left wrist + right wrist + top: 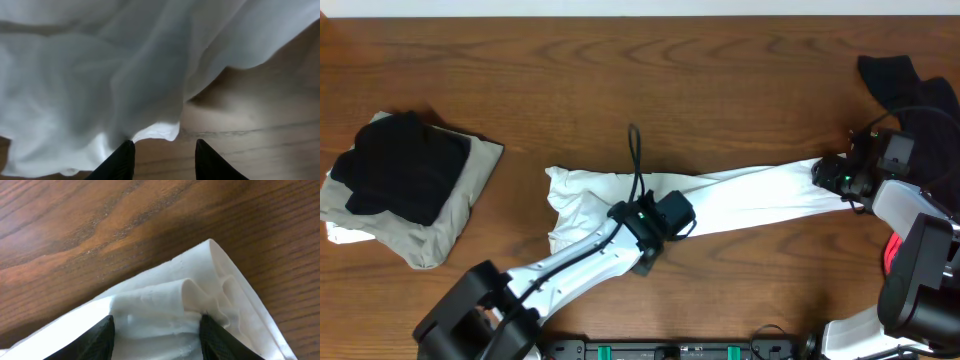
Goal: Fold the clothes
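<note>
Hidden: the left arm (pixel 585 258) and its wrist lie over the middle of the white T-shirt (pixel 760 198) in the overhead view, so the cloth beneath them cannot be seen.
Cut off: the right arm (pixel 920 265) runs out of the overhead view at the right edge. Both wrist views show only the ends of the fingers, rising from the lower edge.
Hard to make out: a black garment (pixel 905 85) at the far right of the bench (pixel 620 60) sits partly behind the right arm. A scrap of red (pixel 892 255) shows beside that arm, and I cannot tell what it belongs to.
Shirt position: gathered into a long band across the middle of the bench, crumpled at its left end and narrowing toward the right.
Shirt and left jaws: white cloth fills the upper part of the left wrist view, and a lip of hem lies just ahead of the fingers (pixel 122 161). One finger is at the cloth's edge, the other over bare wood.
Left jaws: parted, bare wood between them, nothing held.
Shirt and right jaws: the narrow right end runs into them, with a pleated corner lying between the fingers (pixel 100 337).
Right jaws: about half apart, open around that bunched cloth.
Folded pile (pixel 410 190): dark cloth on tan, at the left of the bench, well apart from the shirt.
</note>
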You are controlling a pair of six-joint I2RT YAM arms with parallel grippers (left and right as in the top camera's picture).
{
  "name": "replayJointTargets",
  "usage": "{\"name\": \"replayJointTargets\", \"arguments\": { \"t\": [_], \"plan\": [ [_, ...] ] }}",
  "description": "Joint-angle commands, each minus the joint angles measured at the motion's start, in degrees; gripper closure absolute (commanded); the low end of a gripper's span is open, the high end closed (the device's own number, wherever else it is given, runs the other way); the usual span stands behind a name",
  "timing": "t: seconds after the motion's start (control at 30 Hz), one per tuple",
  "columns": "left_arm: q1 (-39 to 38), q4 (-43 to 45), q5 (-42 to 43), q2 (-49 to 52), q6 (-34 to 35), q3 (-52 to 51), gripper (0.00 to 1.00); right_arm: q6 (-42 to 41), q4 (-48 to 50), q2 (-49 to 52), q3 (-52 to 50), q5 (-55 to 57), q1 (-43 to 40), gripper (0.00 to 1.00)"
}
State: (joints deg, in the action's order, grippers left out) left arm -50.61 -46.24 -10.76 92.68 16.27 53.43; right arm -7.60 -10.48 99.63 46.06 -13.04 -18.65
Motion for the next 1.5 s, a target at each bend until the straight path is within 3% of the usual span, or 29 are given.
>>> {"name": "replayJointTargets", "arguments": {
  "t": [0.0, 1.13, 1.3, 1.47],
  "plan": [
    [-0.1, 0.3, -3.8, 1.7, 0.3, -1.0, 0.6, -1.1, -4.3, 7.8, -5.6, 3.6, 0.5, 0.45],
    [-3.9, 3.3, -9.9, 9.5, 13.6, -1.4, 0.63, -1.1, -4.1, 7.8, -5.6, 3.6, 0.5, 0.44],
    [-3.9, 3.1, -9.9, 9.5, 13.6, -1.4, 0.75, -1.1, -4.1, 7.8, -5.6, 3.6, 0.5, 0.44],
    [-3.9, 2.3, -9.9, 9.5, 13.6, -1.3, 0.93, -1.1, -4.1, 7.8, -5.6, 3.6, 0.5, 0.44]
  ]
}}
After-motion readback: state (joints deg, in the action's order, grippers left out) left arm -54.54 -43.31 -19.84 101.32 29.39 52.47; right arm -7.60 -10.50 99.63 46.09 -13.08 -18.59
